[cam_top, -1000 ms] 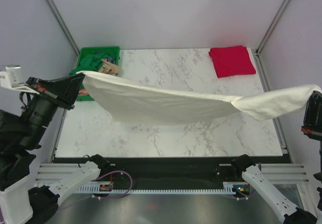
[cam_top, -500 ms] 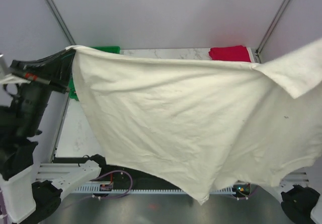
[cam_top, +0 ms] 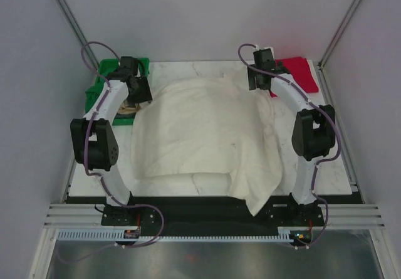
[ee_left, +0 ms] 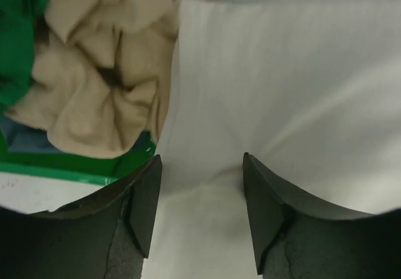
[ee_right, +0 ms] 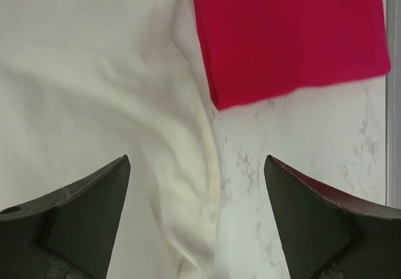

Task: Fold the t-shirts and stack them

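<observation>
Where the marble table [cam_top: 207,71] meets its near edge, the cream-white shirt [cam_top: 200,135] runs out of support. Its near right corner hangs off the tabletop over the dark rail [cam_top: 207,207] in front. The rest of the shirt lies spread and rumpled across the middle of the table, with a fold line across its near part.

Bare marble shows in a strip along the left side, a wider strip on the right, and a narrow band at the far edge between the two arms.

The left gripper [cam_top: 141,91] hangs over the shirt's far left corner. Its fingers are spread with nothing between them, and the cloth lies below the gap [ee_left: 202,166]. In the left wrist view the shirt's left edge runs just beside the tan shirt [ee_left: 100,78], which is bunched in the green crate [cam_top: 103,69], and the cloth reaches the crate's rim [ee_left: 81,169].

The right gripper [cam_top: 257,81] is at the far right, its fingers wide apart and holding nothing [ee_right: 197,160]. Beneath it the cream shirt's right edge ripples down the marble. It passes just beside the near left corner of the folded red shirt [ee_right: 288,34], which lies flat in the far right corner of the table [cam_top: 304,72]. Bare marble shows to the right of that edge.
</observation>
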Robot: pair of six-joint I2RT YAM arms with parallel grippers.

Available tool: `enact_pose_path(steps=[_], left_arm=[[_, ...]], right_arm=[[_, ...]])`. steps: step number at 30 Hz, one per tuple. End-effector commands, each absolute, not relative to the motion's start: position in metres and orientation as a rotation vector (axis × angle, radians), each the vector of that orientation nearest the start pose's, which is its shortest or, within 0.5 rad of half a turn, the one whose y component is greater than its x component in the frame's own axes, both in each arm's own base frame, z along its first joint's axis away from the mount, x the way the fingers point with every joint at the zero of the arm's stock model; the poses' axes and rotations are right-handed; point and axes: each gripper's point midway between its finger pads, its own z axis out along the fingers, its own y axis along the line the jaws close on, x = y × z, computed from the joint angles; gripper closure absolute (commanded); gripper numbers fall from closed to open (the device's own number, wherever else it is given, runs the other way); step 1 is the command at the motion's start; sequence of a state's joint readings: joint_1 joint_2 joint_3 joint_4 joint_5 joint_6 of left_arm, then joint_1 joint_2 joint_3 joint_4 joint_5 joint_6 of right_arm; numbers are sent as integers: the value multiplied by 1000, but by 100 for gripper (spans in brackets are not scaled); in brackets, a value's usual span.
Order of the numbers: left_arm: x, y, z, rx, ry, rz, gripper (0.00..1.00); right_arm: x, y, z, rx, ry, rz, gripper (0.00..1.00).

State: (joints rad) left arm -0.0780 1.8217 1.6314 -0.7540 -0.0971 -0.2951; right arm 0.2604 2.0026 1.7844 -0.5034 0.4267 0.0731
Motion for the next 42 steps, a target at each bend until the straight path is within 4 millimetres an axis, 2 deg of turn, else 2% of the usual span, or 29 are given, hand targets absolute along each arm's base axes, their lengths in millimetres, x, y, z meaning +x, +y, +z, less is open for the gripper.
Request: enact_pose_path(steps=[1, 2, 4, 5, 6, 7, 8, 10, 11, 12, 13, 15, 16, 18, 19, 20, 21, 22, 26, 28, 29, 30, 34, 38, 40, 42], left_arm=[[431, -44, 205, -316, 2408, -128, 28], [430, -45, 205, -316, 2409, -132, 27], [426, -47, 205, -322, 2407, -153, 27], [423, -51, 206, -322, 2404, -171, 27], [420, -55, 212, -314, 2388, -184, 27], [414, -57, 207, -314, 2395, -182, 28], [411, -59, 206, -319, 2392, -186, 28], [396, -68, 201, -300, 2394, -182, 29], [393, -72, 199, -311, 2389, -189, 29], [387, -81, 196, -293, 2392, -197, 29], [377, -83, 187, -292, 2405, -193, 29], [370, -94, 178, -291, 2399, -191, 30], [362, -92, 161, -307, 2428, -161, 30], [358, -96, 150, -345, 2421, -168, 30], [350, -94, 132, -366, 2455, -157, 31], [347, -95, 123, -394, 2462, -162, 32], [348, -96, 117, -411, 2455, -172, 32], [340, -94, 100, -428, 2483, -161, 32], [330, -93, 66, -480, 2531, -146, 33], [324, -91, 49, -491, 2561, -133, 34], [322, -92, 45, -497, 2568, -133, 34], [315, -91, 35, -503, 2594, -123, 34], [300, -99, 21, -495, 2624, -128, 37], [283, -116, 20, -464, 2635, -157, 37], [273, -124, 21, -449, 2640, -184, 37], [267, -128, 31, -433, 2615, -210, 38]], right_arm=[[520, 68, 290, 166, 1989, -153, 4], [518, 69, 282, 161, 2003, -147, 3], [512, 72, 286, 172, 1987, -110, 3], [506, 78, 266, 155, 2027, -69, 3], [503, 83, 261, 153, 2033, -32, 3], [500, 87, 267, 156, 2002, 12, 3], [489, 95, 240, 143, 2054, 69, 3], [484, 104, 236, 135, 2025, 149, 3], [474, 108, 211, 141, 2069, 181, 3], [470, 115, 202, 122, 2085, 231, 3], [470, 121, 195, 114, 2086, 265, 3], [464, 128, 166, 105, 2147, 304, 5], [463, 129, 157, 109, 2167, 312, 5], [455, 132, 135, 117, 2213, 333, 6], [453, 138, 131, 127, 2216, 380, 6], [444, 138, 116, 137, 2243, 399, 6], [441, 138, 110, 150, 2252, 409, 6], [440, 138, 104, 186, 2258, 423, 6], [415, 112, 57, 363, 2359, 391, 7], [404, 101, 43, 429, 2387, 358, 8], [391, 90, 28, 493, 2418, 334, 8], [385, 85, 25, 522, 2424, 329, 8], [349, 48, -4, 731, 2436, 254, 8], [340, 39, 0, 777, 2399, 259, 9], [341, 34, 10, 778, 2364, 235, 9], [349, 35, 26, 723, 2339, 251, 8]])
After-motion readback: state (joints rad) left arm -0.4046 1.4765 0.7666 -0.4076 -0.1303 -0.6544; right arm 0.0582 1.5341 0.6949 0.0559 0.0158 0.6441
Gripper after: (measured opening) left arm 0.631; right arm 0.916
